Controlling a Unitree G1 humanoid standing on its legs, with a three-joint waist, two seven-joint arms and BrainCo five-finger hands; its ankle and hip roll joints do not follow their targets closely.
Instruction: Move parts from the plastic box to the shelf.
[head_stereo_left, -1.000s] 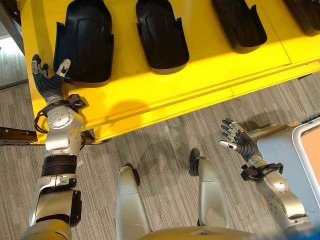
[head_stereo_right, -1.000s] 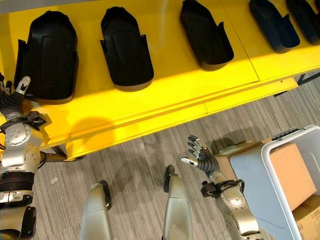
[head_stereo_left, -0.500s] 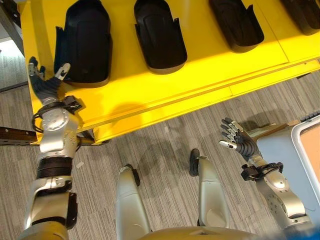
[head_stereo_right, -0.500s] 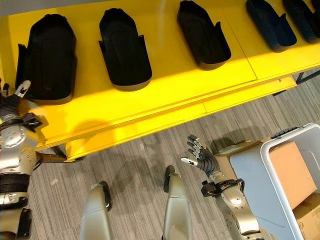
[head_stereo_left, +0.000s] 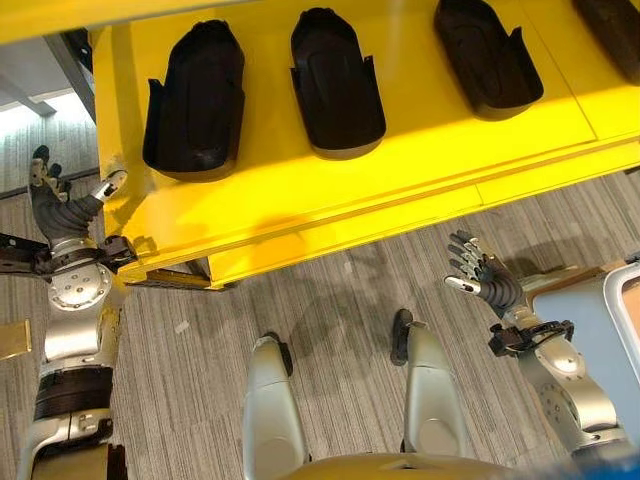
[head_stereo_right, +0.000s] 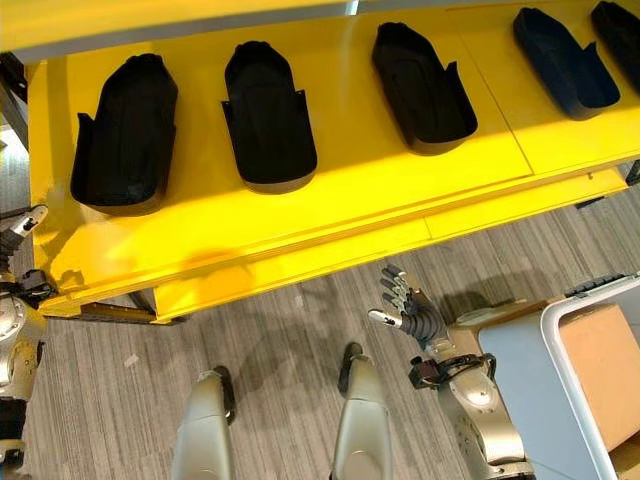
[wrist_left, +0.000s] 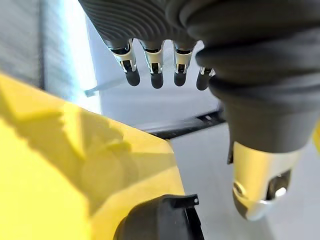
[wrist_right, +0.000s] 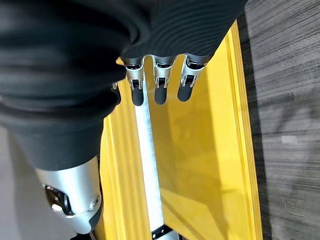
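Surface: yellow shelf (head_stereo_right: 330, 215), broad and flat, with a lower yellow lip running along its front edge. It stands on a floor (head_stereo_right: 270, 340) of grey striped carpet. A dark frame piece shows at the shelf's left corner, near floor level.

Parts on shelf: black moulded parts, shoe-like in outline, each lying lengthwise with its open side up. Five counted in the right eye view, set in a row and spaced apart, none touching:
1. leftmost part (head_stereo_right: 128, 135), near the shelf's left end;
2. second part (head_stereo_right: 268, 118);
3. third part (head_stereo_right: 424, 88);
4. fourth part (head_stereo_right: 565, 62);
5. fifth part (head_stereo_right: 620, 20), cut by the picture's edge.

Plastic box (head_stereo_right: 590, 385): one, white-rimmed, on the floor at the robot's right, well apart from the shelf. It holds a brown cardboard sheet or carton; what else lies in it cannot be told.

Left robot hand (head_stereo_left: 62, 200): one, off the shelf's left end, fingers straight and spread, thumb apart, holding nothing.

Right robot hand (head_stereo_right: 410, 310): one, raised over the floor between shelf and box, fingers straight and relaxed, palm empty.
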